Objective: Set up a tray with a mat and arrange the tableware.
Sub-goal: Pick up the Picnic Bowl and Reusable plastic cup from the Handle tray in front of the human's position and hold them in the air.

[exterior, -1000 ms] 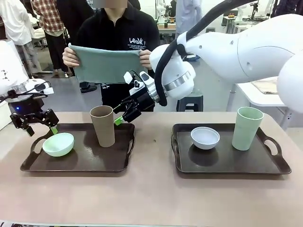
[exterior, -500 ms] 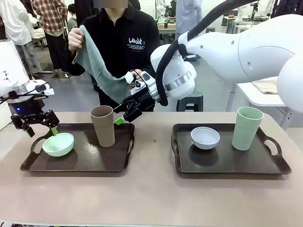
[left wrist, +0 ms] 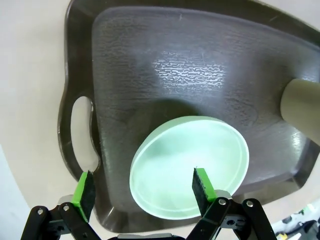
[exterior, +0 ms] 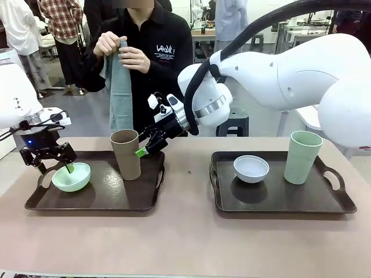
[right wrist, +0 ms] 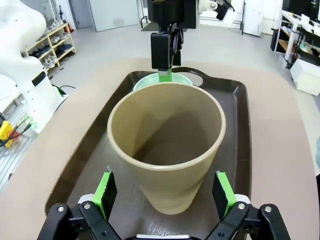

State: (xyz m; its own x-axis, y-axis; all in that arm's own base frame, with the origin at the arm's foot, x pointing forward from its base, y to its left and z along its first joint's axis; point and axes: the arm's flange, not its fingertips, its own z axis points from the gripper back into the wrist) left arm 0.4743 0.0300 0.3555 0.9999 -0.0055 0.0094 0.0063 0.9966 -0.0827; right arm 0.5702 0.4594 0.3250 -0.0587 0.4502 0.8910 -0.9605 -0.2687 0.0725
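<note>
On the left dark tray stand a tall tan-brown cup and a small light green bowl. My left gripper is open and low over the bowl; one green pad sits above its inside, the other outside its rim. My right gripper is open just right of the tan cup, its pads spread wider than the cup. The right tray carries a whitish-blue bowl and a pale green cup. A person holds a folded green mat.
The person stands at the far edge behind the left tray, both hands up on the mat. Bare table stretches in front of both trays, with a narrow gap between them. The left tray's handle cutout lies beside my left fingers.
The person has folded the spread mat into a narrow hanging strip. My left gripper has dropped lower over the bowl's rim. My right gripper has moved lower and nearer the tan cup.
</note>
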